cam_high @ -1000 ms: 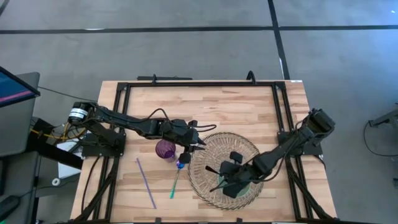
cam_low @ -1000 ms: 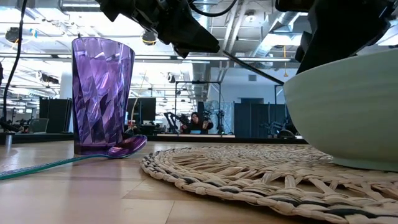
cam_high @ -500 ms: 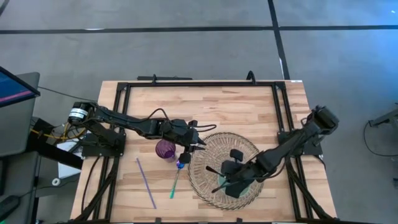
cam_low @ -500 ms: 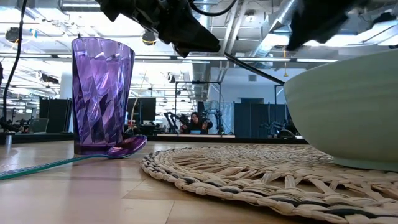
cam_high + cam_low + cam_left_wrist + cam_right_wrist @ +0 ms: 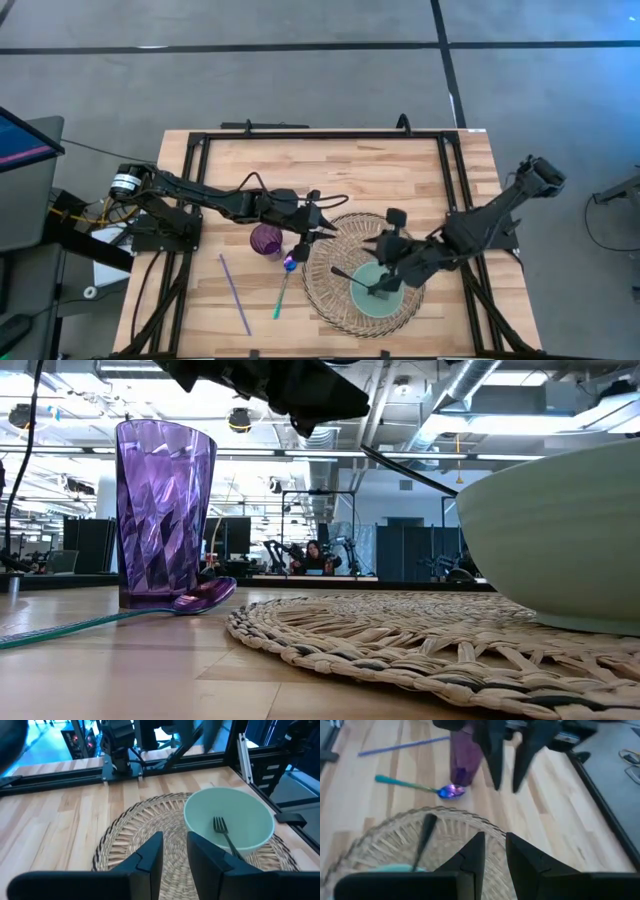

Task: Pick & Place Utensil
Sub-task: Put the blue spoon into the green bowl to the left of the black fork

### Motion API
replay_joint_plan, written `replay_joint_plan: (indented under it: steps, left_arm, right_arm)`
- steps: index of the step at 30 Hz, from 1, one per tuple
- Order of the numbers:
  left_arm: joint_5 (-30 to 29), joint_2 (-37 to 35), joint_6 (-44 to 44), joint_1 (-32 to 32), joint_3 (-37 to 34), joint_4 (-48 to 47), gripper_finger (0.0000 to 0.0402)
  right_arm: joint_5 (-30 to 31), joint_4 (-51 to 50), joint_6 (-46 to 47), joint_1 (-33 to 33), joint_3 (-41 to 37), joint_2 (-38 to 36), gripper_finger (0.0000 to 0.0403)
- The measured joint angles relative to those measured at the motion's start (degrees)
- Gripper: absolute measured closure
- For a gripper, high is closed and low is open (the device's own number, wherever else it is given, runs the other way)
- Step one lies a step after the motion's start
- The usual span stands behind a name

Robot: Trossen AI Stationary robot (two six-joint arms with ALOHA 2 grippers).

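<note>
A black fork (image 5: 352, 276) lies in the pale green bowl (image 5: 375, 300), tines down inside it (image 5: 220, 826), its handle leaning over the rim (image 5: 400, 465). The bowl stands on the woven mat (image 5: 330, 300). My right gripper (image 5: 388, 240) hovers open above the mat, on the far side of the bowl, touching nothing. My left gripper (image 5: 318, 228) hangs open over the mat's left edge, beside the purple cup (image 5: 265, 240). A teal-handled spoon (image 5: 284, 285) lies flat on the table, its bowl end by the cup's foot (image 5: 205, 595).
A purple straw (image 5: 235, 293) lies flat near the table's near-left part. The cup (image 5: 165, 510) stands upright just left of the mat (image 5: 400, 630). A black frame (image 5: 320, 135) runs round the table. Bare wood shows across the far half.
My right gripper has risen off the bowl and drawn back toward the table's far edge, uncovering the bowl, with the fork staying inside it. My left gripper has lifted a little and shifted slightly right over the mat's edge.
</note>
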Motion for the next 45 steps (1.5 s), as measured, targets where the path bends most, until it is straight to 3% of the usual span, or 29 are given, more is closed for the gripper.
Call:
replay_joint_plan:
  steps: [6,13,19,22,26,30,34,39,41,45]
  left_arm:
    - [0.00,0.00,-0.02,-0.04,0.00,3.15,0.0314]
    - [0.03,0.02,-0.02,-0.62,0.00,8.15,0.0314]
    - [-0.02,0.02,-0.66,-1.85,0.00,12.77,0.0314]
    - [-0.29,0.07,-2.91,-4.13,1.56,14.11,0.0318]
    - [-7.18,-0.02,-0.74,-8.62,4.77,10.75,0.0332]
    - [-25.37,0.07,-0.02,-13.91,6.81,0.21,0.0341]
    - [-38.75,-0.25,-2.76,-19.74,7.06,-4.10,0.0343]
    - [-46.91,-1.97,-9.59,-28.92,7.17,-5.64,0.0343]
    - [-48.26,-1.86,-13.42,-32.05,7.15,-8.77,0.0343]
    - [-48.41,-1.84,-27.47,-35.72,7.15,-17.62,0.0343]
  right_arm:
    - [0.41,-0.57,3.62,-4.13,-9.75,-6.66,0.0333]
    - [0.19,10.19,7.51,-7.56,-25.79,-17.34,0.0333]
    - [2.93,25.84,-6.23,-7.73,-34.88,-25.49,0.0333]
    - [3.71,28.24,-16.28,-9.54,-35.73,-28.74,0.0333]
    - [2.46,35.58,-27.74,-13.43,-35.64,-32.69,0.0333]
    - [-4.94,44.35,-38.83,-18.21,-35.65,-34.70,0.0333]
    - [-19.66,52.36,-47.02,-23.40,-35.66,-34.25,0.0333]
    - [-37.23,59.28,-52.54,-28.95,-35.66,-30.41,0.0333]
    - [-40.21,60.40,-53.43,-30.61,-35.63,-28.65,0.0333]
    - [-40.67,60.41,-56.49,-33.06,-35.66,-25.91,0.0333]
